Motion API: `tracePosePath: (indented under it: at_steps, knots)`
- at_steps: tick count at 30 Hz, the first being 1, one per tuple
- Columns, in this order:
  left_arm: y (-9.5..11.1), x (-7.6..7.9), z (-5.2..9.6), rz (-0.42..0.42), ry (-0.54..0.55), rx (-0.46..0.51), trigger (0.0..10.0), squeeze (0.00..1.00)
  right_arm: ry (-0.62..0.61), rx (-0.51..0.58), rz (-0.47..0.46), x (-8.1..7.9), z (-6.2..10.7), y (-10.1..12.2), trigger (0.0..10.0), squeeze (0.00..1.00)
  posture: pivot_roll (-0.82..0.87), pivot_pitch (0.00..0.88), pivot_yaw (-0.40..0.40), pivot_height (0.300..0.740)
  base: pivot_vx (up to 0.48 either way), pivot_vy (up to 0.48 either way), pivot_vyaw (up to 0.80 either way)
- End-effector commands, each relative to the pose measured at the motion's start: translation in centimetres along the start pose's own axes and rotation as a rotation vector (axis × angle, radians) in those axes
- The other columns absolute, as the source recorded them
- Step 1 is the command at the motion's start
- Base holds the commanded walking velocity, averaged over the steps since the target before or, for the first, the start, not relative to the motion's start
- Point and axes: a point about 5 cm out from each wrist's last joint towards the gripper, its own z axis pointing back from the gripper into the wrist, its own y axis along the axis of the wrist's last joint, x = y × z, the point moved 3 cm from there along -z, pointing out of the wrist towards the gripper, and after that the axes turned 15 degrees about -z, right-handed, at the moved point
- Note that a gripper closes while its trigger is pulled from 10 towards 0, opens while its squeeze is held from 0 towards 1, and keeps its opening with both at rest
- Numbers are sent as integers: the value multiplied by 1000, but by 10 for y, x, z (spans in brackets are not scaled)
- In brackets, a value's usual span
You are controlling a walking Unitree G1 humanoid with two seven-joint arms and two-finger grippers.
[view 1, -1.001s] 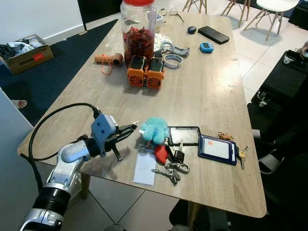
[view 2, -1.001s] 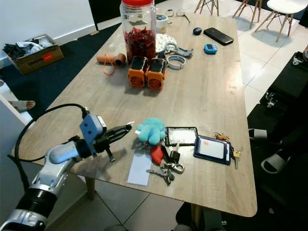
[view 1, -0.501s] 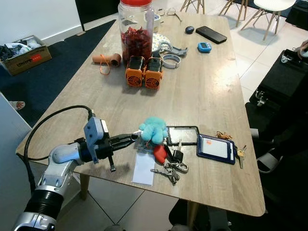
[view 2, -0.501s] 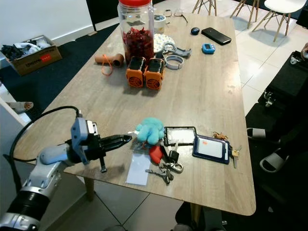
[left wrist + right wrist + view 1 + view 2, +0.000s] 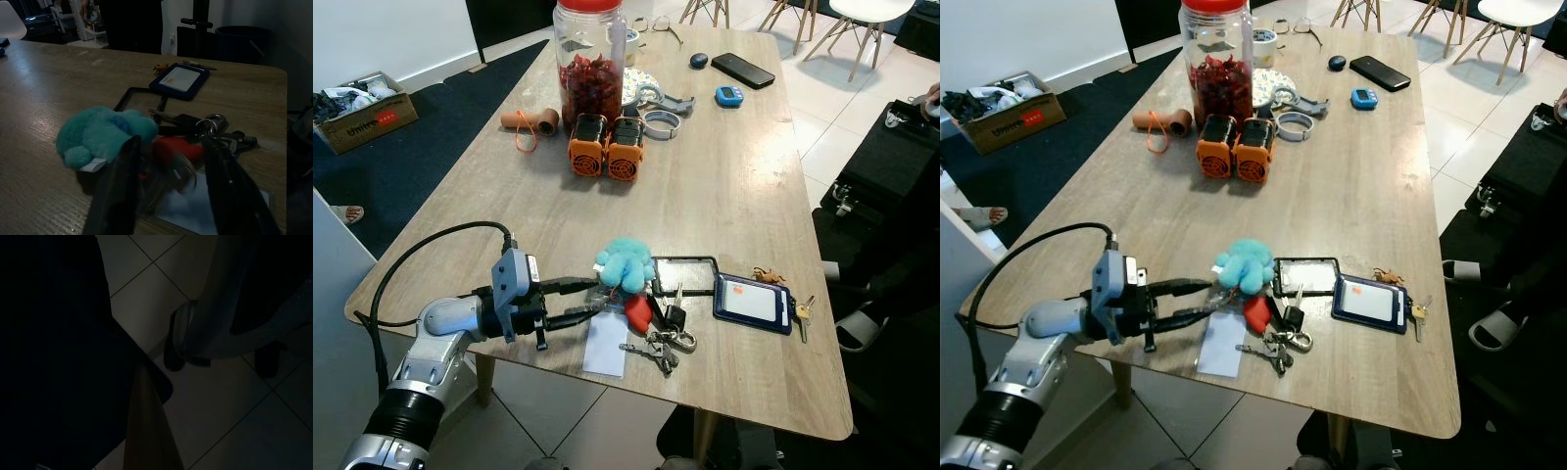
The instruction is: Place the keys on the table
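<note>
keys [image 5: 656,343] already on the table [image 5: 734,186], just past my left claw [image 5: 595,298] tips | light, floppy, jangly bunch, plush [image 5: 626,263] squishy, so I'd grab the ring | claw open, straddling the near end, holding nothing | right arm idle

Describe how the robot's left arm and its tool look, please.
The left arm is silver metal, with a ribbed black cuff lower down. A black cable loops from it to a blue block at the wrist. The left tool has two long black fingers.
</note>
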Motion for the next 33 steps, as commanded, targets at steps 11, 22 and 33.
tracePosePath:
  at_steps: [11,22,33]
  knots:
    - [-10,-4,11,-62,116,-51,10000,0,-92,-40,-107,24,11,-24,10000,0,23,94,-16,740,0,0,0]
    - [-26,-8,69,26,264,-160,10000,0,-266,-36,-284,76,36,-49,10000,0,11,97,-10,740,0,0,0]
    - [-38,-8,171,81,483,-398,10000,0,-371,43,-380,122,59,-45,10000,0,4,100,-8,740,0,0,0]
